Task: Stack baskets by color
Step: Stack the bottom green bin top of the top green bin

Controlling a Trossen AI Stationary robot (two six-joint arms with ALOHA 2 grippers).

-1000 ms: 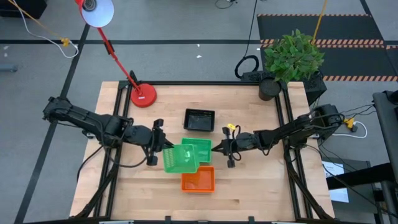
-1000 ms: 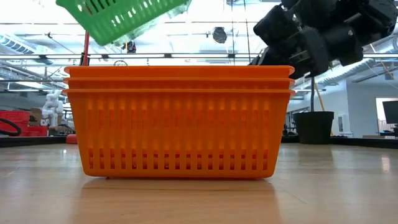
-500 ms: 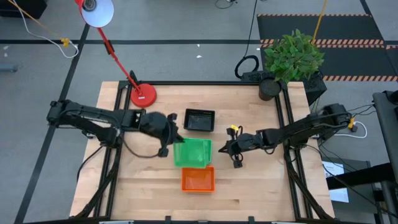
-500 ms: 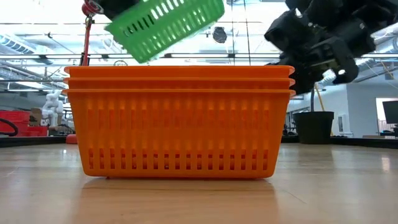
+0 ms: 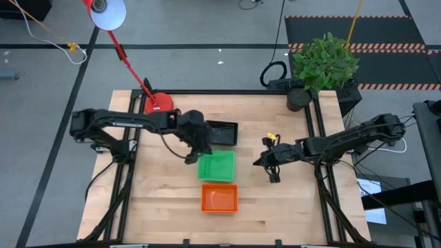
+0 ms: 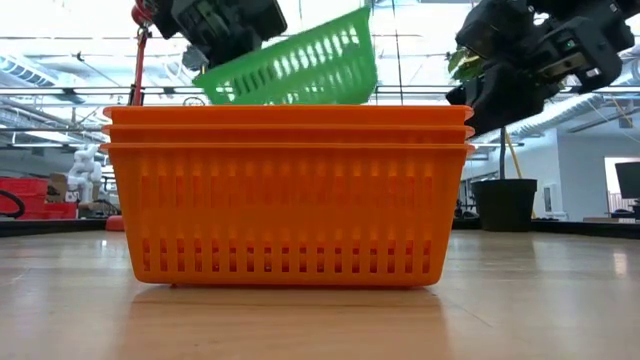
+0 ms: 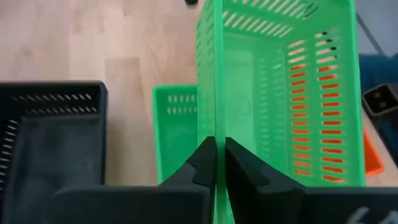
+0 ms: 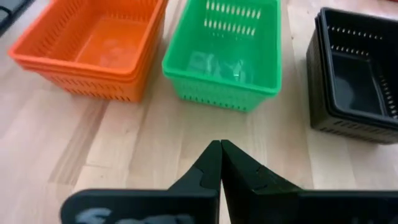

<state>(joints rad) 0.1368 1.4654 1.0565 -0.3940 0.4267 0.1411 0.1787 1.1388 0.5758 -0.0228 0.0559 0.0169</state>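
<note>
wooden table, green basket in left claw

- You see three orange baskets, nested in one stack: three rims show one above another in the low view.
- You see at least two green baskets: one green basket is raised and tilted, and a second green basket sits on the table under it. Whether another is nested inside that one, you cannot tell.
- You see one stack of black baskets; at least two rims show, but the exact count is unclear.
- You see two tools: the left tool and the right tool.
- You see one red lamp and one potted plant.
</note>
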